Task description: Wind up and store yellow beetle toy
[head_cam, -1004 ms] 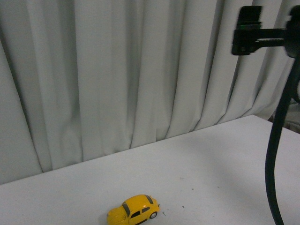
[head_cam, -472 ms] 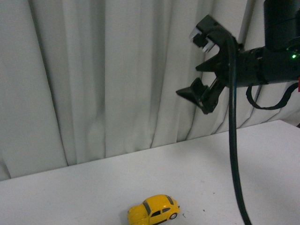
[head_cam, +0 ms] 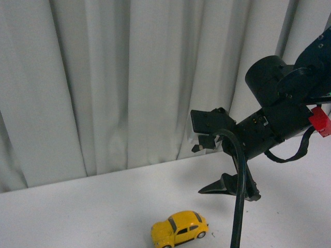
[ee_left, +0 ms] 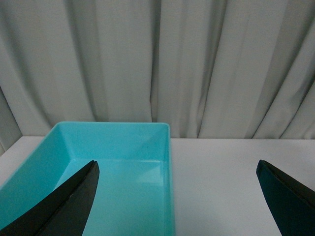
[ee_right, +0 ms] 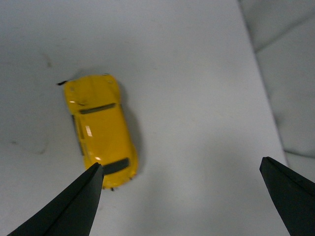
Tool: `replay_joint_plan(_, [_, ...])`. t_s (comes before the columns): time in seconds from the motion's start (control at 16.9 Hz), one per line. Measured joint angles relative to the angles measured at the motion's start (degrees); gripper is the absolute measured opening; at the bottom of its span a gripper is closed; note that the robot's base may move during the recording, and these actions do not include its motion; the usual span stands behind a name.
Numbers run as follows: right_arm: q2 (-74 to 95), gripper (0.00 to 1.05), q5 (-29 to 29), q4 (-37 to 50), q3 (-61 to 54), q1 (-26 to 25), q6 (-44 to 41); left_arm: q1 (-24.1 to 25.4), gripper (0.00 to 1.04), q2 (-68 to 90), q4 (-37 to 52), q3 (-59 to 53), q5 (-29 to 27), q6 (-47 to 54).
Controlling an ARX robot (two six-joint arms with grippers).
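A yellow beetle toy [head_cam: 179, 228] sits on the white table [head_cam: 77, 206] at the near edge of the front view, its length running roughly left to right. The right arm [head_cam: 269, 129] reaches in from the right against the pale curtain [head_cam: 103, 77], and the toy lies below it, to its left and nearer. No left arm shows here. Over at the left wrist, the left gripper [ee_left: 177, 164] has its jaws spread wide above the table by a turquoise bin [ee_left: 166, 147] that looks empty as far as it shows. The toy is absent from this view, so this arm appears the farther of the two. From the right wrist, the right gripper [ee_right: 180, 162] is likewise spread wide and holds nothing, looking down on the toy [ee_right: 101, 130] on the bare tabletop. The car's long axis runs crosswise to the line between the two fingers, so a closing grip would likely meet its flanks. It lies off the middle of the gap, close to one fingertip [ee_right: 83, 194], so the gripper probably needs to shift sideways before it descends.
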Motion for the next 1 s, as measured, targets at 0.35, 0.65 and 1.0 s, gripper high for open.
replay_joint_plan(0.35, [8.4, 0.98, 1.3, -7.2, 5.8, 5.2, -12.8, 0.0, 0.98, 0.0, 0.0, 0.0, 0.0, 0.0])
replay_joint_plan(0.65, [13.7, 0.98, 2.0, -13.6, 10.1, 6.8, -14.9, 0.0, 0.98, 0.0, 0.0, 0.0, 0.0, 0.0])
replay_joint_plan(1.0, [16.6, 0.98, 6.7, -16.8, 10.4, 7.4, -21.3, 0.0, 0.98, 0.0, 0.0, 0.0, 0.0, 0.0])
